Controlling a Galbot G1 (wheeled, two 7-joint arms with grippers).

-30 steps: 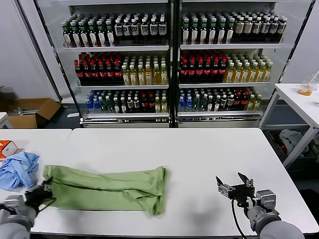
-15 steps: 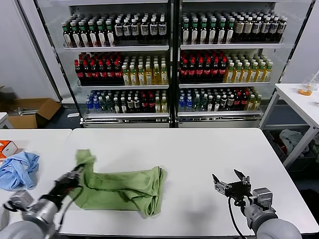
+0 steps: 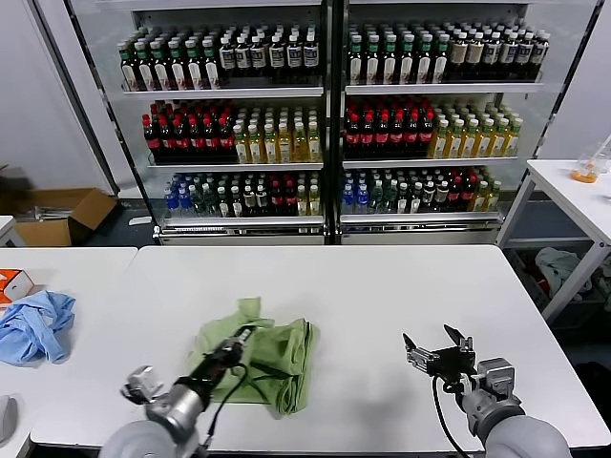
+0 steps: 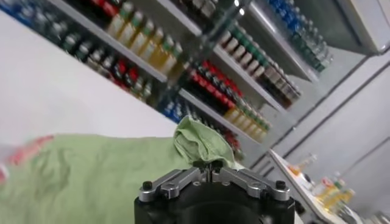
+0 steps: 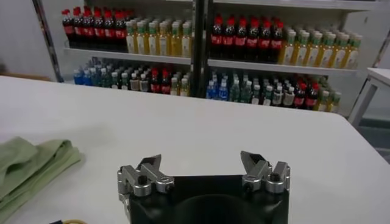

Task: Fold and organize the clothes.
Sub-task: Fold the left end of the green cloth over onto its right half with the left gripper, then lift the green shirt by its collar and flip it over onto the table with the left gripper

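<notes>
Revealing claw [image 4: 208, 164] pinching shirt [image 4: 91, 176]

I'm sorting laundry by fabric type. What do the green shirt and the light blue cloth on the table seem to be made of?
Green shirt: looks like soft matte woven cotton, since it bunches and drapes limply where the left gripper pinches it. Light blue cloth: a thin, matte, crumpled fabric, possibly cotton too; the weave is too small to tell.

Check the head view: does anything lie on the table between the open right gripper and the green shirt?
Nothing visible does. Only bare white table separates the right gripper from the green shirt, which the left gripper holds.
</notes>
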